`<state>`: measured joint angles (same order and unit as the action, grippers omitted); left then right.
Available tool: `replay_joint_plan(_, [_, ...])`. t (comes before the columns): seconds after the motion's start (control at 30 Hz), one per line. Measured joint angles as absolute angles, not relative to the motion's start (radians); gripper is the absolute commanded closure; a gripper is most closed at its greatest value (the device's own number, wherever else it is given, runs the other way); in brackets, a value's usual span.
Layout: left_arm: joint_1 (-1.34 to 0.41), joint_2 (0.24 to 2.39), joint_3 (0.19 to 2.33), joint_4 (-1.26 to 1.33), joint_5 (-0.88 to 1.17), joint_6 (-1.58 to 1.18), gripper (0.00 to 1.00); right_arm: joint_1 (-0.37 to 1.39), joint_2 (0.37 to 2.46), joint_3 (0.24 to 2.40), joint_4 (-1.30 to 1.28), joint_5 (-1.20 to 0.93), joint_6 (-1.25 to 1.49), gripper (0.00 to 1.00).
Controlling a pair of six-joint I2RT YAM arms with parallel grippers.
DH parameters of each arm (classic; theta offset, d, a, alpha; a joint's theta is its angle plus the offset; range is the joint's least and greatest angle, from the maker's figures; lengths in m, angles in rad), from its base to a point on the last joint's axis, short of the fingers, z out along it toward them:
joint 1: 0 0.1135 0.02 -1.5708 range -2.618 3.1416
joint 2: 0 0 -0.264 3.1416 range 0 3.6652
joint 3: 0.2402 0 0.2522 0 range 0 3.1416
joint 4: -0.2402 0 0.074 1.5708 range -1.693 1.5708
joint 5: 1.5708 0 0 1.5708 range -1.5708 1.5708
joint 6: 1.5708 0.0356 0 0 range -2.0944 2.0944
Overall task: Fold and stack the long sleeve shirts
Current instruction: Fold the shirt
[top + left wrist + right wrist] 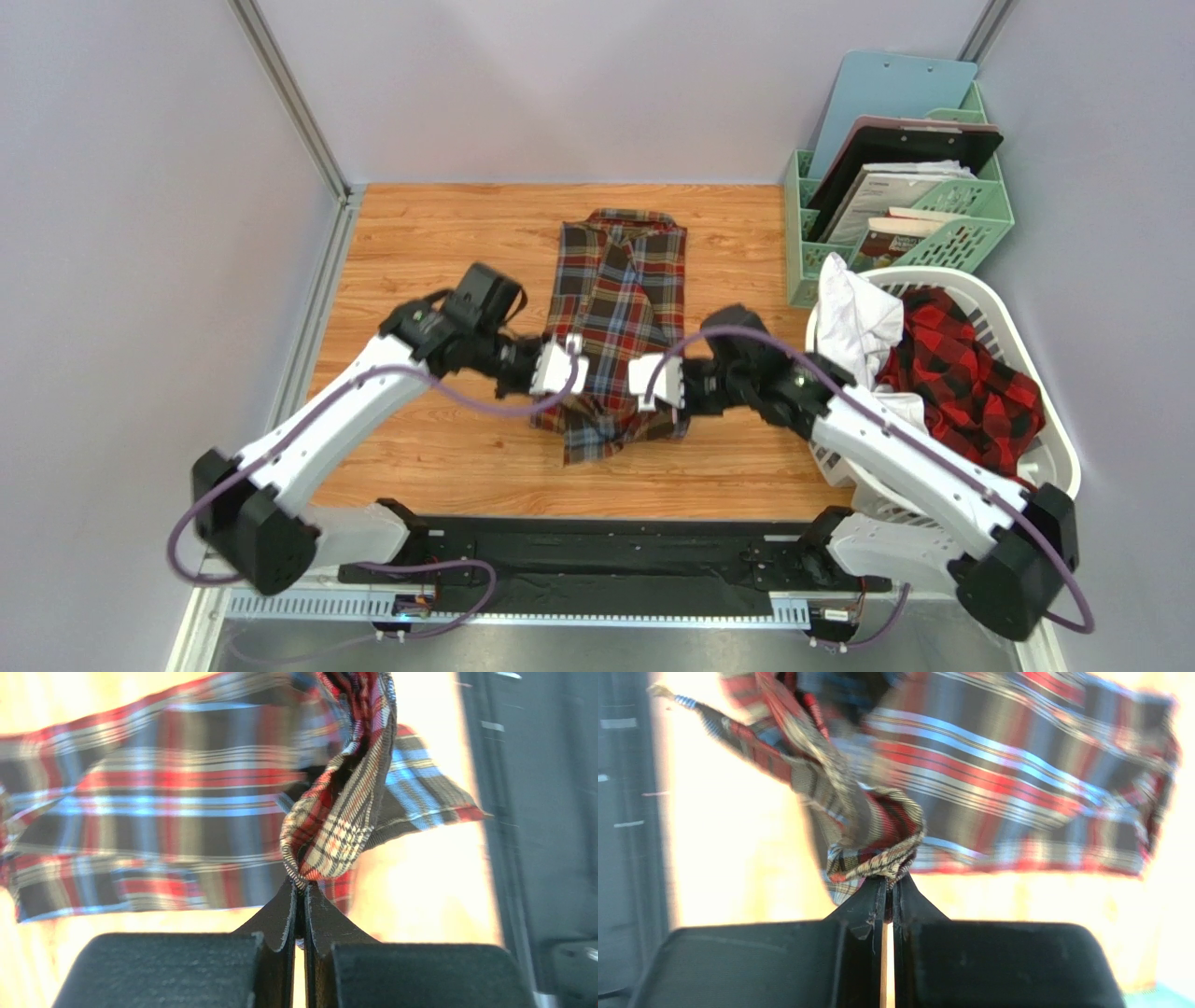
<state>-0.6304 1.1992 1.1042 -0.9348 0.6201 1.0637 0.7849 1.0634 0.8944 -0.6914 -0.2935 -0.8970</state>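
Wood table: tartan shirt near-far, collar far; L hand, R hand clamp it.

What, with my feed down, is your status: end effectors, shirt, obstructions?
Left end effector shut on dark brown-olive tartan flannel shirt, near hem. Right end effector shut on same hem. Red-and-black check shirt in white plastic basket. Nothing seen in the way.
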Motion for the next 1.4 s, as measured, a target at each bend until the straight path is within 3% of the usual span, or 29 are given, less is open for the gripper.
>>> replay_joint_plan(0.3, [-0.386, 1.827, 1.625, -0.92, 0.688, 1.08, 0.99, 0.447, 1.64, 1.314, -0.608, -0.428, -1.006, 1.0])
replay_joint_plan(0.5, [-0.336, 2.109, 1.75, -0.911, 0.648, 1.053, 0.92, 0.389, 1.869, 1.38, -0.58, -0.433, -1.019, 0.97])
replay_joint_plan(0.53, [-0.335, 2.133, 1.753, -0.908, 0.643, 1.045, 0.87, 0.388, 1.883, 1.377, -0.579, -0.432, -1.019, 0.96])
replay_joint_plan(0.6, [-0.335, 2.165, 1.756, -0.907, 0.636, 1.025, 0.79, 0.387, 1.897, 1.362, -0.569, -0.431, -1.018, 0.84])
replay_joint_plan(0.63, [-0.335, 2.173, 1.76, -0.904, 0.629, 1.008, 0.73, 0.387, 1.897, 1.357, -0.569, -0.43, -1.015, 0.72])
replay_joint_plan(0.67, [-0.335, 2.175, 1.763, -0.901, 0.624, 0.998, 0.69, 0.385, 1.897, 1.357, -0.568, -0.428, -1.009, 0.51])
replay_joint_plan(0.73, [-0.329, 2.177, 1.79, -0.899, 0.616, 0.95, 0.62, 0.383, 1.897, 1.366, -0.561, -0.414, -0.982, 0.36])
replay_joint_plan(0.77, [-0.324, 2.177, 1.816, -0.896, 0.614, 0.92, 0.6, 0.381, 1.897, 1.374, -0.563, -0.405, -0.968, 0.34])
replay_joint_plan(0.93, [-0.251, 2.156, 1.911, -0.839, 0.614, 0.74, 0.47, 0.34, 1.893, 1.489, -0.603, -0.371, -0.864, 0.37])
replay_joint_plan(1.0, [-0.197, 2.116, 1.895, -0.82, 0.622, 0.661, 0.47, 0.32, 1.877, 1.541, -0.624, -0.369, -0.793, 0.48])
replay_joint_plan(1.17, [-0.128, 1.861, 1.589, -0.736, 0.673, 0.512, 0.47, 0.315, 1.776, 1.552, -0.685, -0.431, -0.577, 0.65])
replay_joint_plan(1.27, [-0.193, 1.745, 1.442, -0.691, 0.723, 0.424, 0.48, 0.358, 1.75, 1.518, -0.685, -0.489, -0.447, 0.67])
replay_joint_plan(1.4, [-0.303, 1.748, 1.38, -0.635, 0.799, 0.295, 0.48, 0.396, 1.781, 1.436, -0.653, -0.581, -0.271, 0.68])
